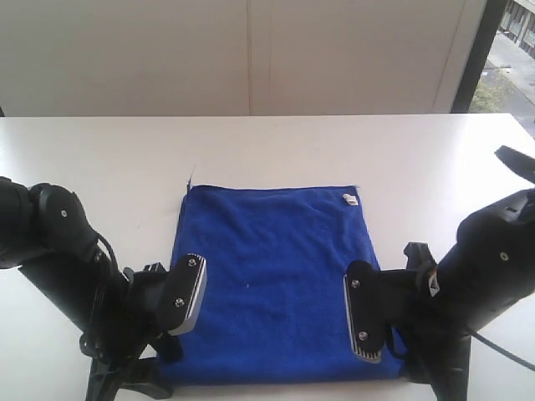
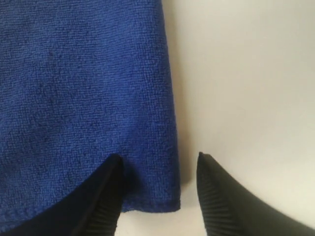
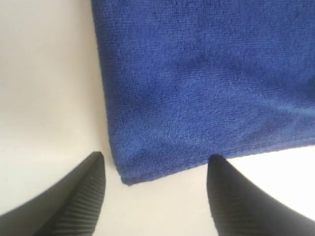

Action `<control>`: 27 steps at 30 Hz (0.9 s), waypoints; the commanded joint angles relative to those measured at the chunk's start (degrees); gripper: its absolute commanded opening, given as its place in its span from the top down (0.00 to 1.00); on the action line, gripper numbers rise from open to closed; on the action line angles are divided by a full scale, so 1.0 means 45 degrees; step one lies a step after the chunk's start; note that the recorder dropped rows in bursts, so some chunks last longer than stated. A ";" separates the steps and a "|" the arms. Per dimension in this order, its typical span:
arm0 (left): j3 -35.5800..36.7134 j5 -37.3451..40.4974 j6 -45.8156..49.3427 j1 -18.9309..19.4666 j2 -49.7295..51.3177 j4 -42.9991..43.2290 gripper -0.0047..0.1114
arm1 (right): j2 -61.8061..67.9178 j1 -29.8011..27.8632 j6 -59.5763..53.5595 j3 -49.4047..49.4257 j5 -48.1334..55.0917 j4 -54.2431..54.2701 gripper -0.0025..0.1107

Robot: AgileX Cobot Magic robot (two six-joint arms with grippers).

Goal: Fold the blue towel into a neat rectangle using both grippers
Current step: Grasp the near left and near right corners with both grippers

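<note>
1. White table fills most of the room we can see. A pale wall stands behind it, and a bit of window shows at the far right.
2. The blue towel lies flat in the middle of the table, close to the near edge. Its small white tag sits at the far right corner.
3. The left gripper is partly open and holds nothing. One finger is over the towel and the other is over bare table. The towel's near left corner sits between them.
4. The right gripper is partly open too, with nothing in it. The near right corner of the towel pokes in between its two fingers.
5. I think this is the getting-ready step. Both grippers are lined up on the two near corners, but no pinch has been made yet.
6. Next, each gripper needs to go down and pinch its corner. Then both should lift together and carry the near edge over to the far edge. If one arm goes faster, the fold may come out crooked.
7. Some things are hard to see. In the outside view, the arms hide the near corners and the fingertips. I cannot tell if the fingers touch the table or float above it. I also cannot tell if the towel is one layer or more.
</note>
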 commanded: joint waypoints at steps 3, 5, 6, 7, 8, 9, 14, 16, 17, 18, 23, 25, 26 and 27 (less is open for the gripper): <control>0.0109 0.0084 0.0157 -0.0068 0.0213 -0.0243 0.51 | -0.0291 0.0017 0.0039 0.0338 -0.0038 0.0000 0.47; 0.0109 0.0084 0.0157 -0.0068 0.0236 -0.0243 0.51 | -0.0291 0.0017 -0.0006 0.0577 -0.0353 0.0000 0.47; 0.0109 0.0084 0.0157 -0.0068 0.0255 -0.0243 0.51 | -0.0291 0.0017 -0.0169 0.0659 -0.0498 0.0000 0.47; 0.0109 0.0084 0.0157 -0.0068 0.0255 -0.0243 0.51 | -0.0291 0.0017 -0.0194 0.0739 -0.0668 0.0000 0.47; 0.0109 0.0084 0.0157 -0.0068 0.0255 -0.0243 0.51 | -0.0291 0.0017 -0.0194 0.0826 -0.0822 0.0069 0.47; 0.0109 0.0084 0.0157 -0.0068 0.0255 -0.0243 0.51 | -0.0268 0.0017 -0.0194 0.0881 -0.0938 0.0103 0.47; 0.0109 0.0084 0.0157 -0.0068 0.0255 -0.0243 0.51 | -0.0175 0.0017 -0.0194 0.1232 -0.1707 0.0103 0.47; 0.0109 0.0060 0.0157 -0.0068 0.0240 -0.0243 0.51 | -0.0045 0.0017 -0.0194 0.1232 -0.1888 0.0103 0.49; 0.0109 0.0060 0.0157 -0.0068 0.0240 -0.0243 0.51 | -0.0005 0.0017 -0.0194 0.1232 -0.1981 0.0103 0.50; 0.0109 0.0060 0.0157 -0.0068 0.0240 -0.0243 0.51 | 0.0066 0.0017 -0.0194 0.1232 -0.2014 0.0103 0.51; 0.0109 0.0059 0.0157 -0.0068 0.0287 -0.0064 0.51 | 0.0219 0.0017 -0.0142 0.1232 -0.2014 0.0103 0.52; 0.0116 0.0123 0.0157 -0.0068 0.0405 0.0174 0.51 | 0.0416 0.0017 -0.0142 0.1232 -0.2014 0.0103 0.52; 0.0116 0.0123 0.0157 -0.0068 0.0433 0.0174 0.51 | 0.0479 0.0017 -0.0142 0.1232 -0.2014 0.0103 0.52; 0.0116 0.0123 0.0157 -0.0068 0.0463 0.0174 0.52 | 0.0595 0.0017 -0.0142 0.1232 -0.2014 0.0103 0.52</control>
